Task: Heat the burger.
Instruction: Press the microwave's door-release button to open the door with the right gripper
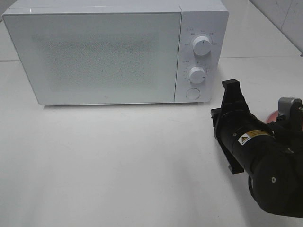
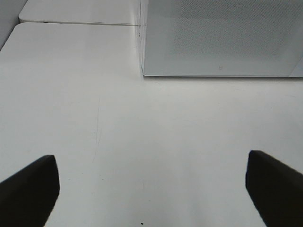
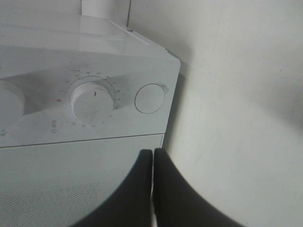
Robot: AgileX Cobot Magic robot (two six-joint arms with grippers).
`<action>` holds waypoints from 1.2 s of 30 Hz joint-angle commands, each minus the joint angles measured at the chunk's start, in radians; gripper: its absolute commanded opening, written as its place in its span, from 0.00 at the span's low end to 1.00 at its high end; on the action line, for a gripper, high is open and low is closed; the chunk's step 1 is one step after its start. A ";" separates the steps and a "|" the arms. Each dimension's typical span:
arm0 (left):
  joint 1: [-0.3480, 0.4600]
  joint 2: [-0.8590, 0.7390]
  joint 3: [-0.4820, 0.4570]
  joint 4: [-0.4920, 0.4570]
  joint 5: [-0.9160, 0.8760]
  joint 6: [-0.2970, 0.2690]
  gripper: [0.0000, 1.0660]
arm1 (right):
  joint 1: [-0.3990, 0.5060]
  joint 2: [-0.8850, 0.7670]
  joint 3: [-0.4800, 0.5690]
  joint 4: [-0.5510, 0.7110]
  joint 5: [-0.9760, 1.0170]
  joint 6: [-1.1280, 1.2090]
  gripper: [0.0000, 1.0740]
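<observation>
Right wrist, glossy white microwave (image 3: 118, 56) w/ round knob (image 3: 91, 101), R jaws pressed together, L jaws spread

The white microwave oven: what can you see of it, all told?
The boxy white microwave stands upright on the white table, its door shut, a speckled window hiding the inside. The panel beside the door carries an upper white knob, a lower white knob and a round push button. The black right gripper, shut, points at it; contact cannot be told.
</observation>
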 commanded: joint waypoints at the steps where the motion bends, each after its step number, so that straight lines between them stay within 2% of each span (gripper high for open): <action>1: 0.005 -0.003 0.001 -0.009 0.004 0.002 0.93 | -0.003 0.034 -0.037 -0.007 -0.003 0.023 0.00; 12: 0.005 -0.003 0.001 -0.009 0.004 0.002 0.93 | -0.003 0.122 -0.147 -0.005 0.000 0.025 0.00; 24: 0.005 -0.003 0.001 -0.009 0.004 0.002 0.93 | -0.108 0.213 -0.273 -0.064 0.083 0.043 0.00; 36: 0.005 -0.003 0.001 -0.009 0.004 0.002 0.93 | -0.192 0.214 -0.330 -0.121 0.137 0.043 0.00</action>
